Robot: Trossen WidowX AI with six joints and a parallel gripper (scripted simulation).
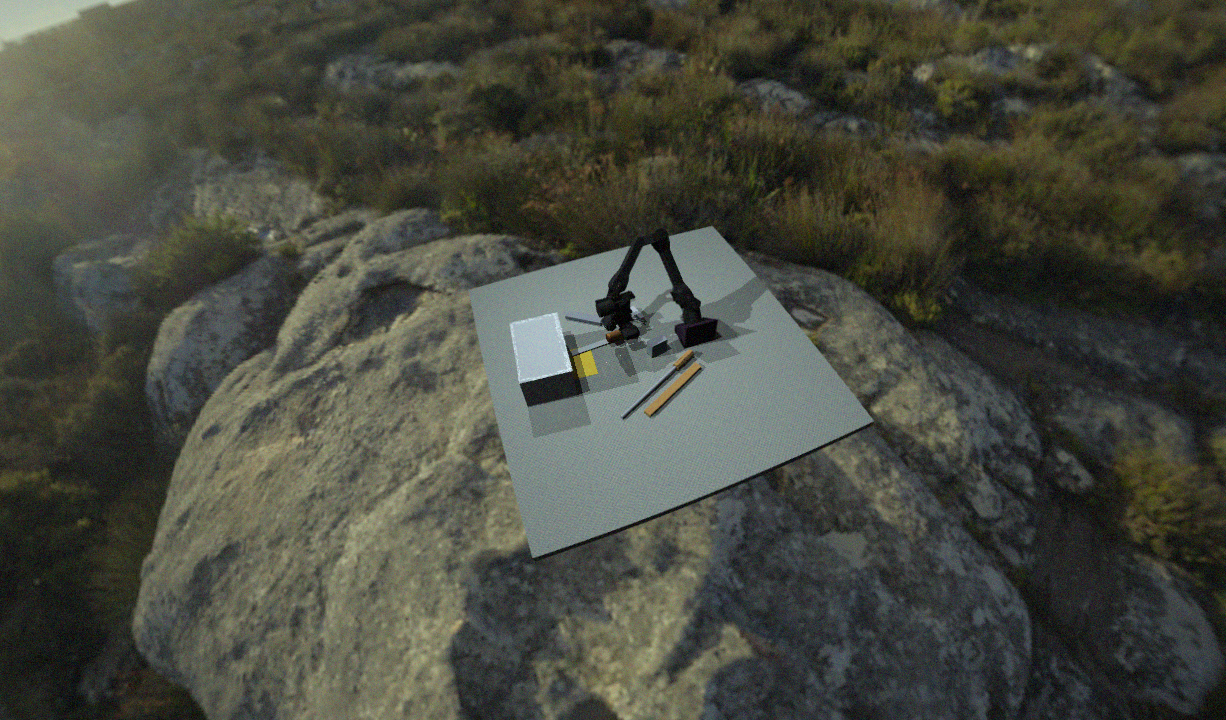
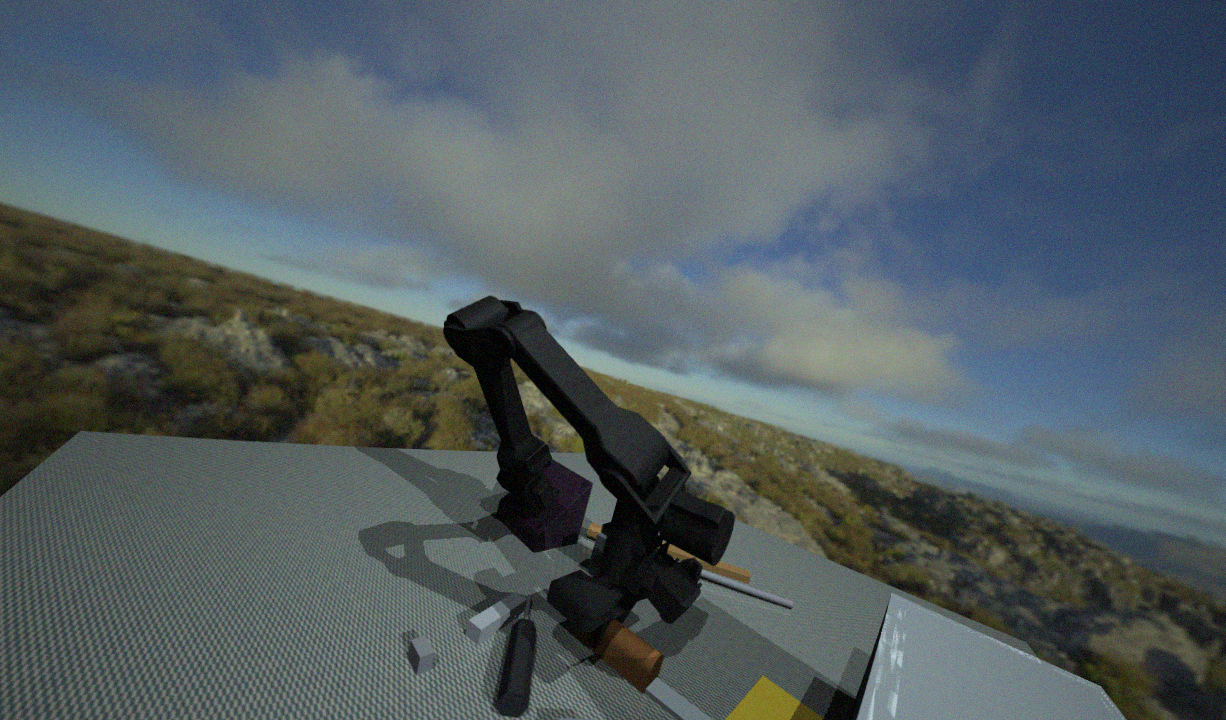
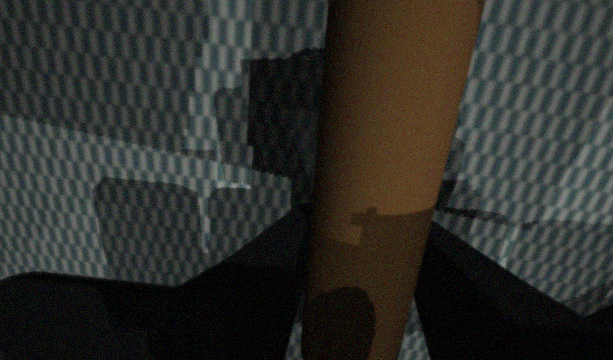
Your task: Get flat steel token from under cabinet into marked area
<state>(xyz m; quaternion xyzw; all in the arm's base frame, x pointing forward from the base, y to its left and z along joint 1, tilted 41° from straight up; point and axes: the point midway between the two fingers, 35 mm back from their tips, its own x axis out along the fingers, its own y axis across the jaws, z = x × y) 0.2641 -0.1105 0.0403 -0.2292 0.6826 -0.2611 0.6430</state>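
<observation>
Orange-brown round handle (image 1: 612, 337) (image 2: 631, 658) (image 3: 393, 125) clamped in the black two-fingered gripper (image 1: 619, 333) (image 2: 604, 634) (image 3: 359, 222), the flat grey blade (image 1: 591, 346) (image 2: 674, 699) might twist under off-centre load and knock the white-topped rectangular cabinet (image 1: 541, 347) (image 2: 975, 671).

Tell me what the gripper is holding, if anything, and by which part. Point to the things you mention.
The gripper (image 1: 613, 336) (image 2: 601, 634) (image 3: 359, 222) holds a flat-bladed tool by its orange-brown handle (image 1: 612, 336) (image 2: 633, 656) (image 3: 396, 125), one finger on either side; the grey blade (image 1: 592, 346) (image 2: 676, 701) is outside the grip.
</observation>
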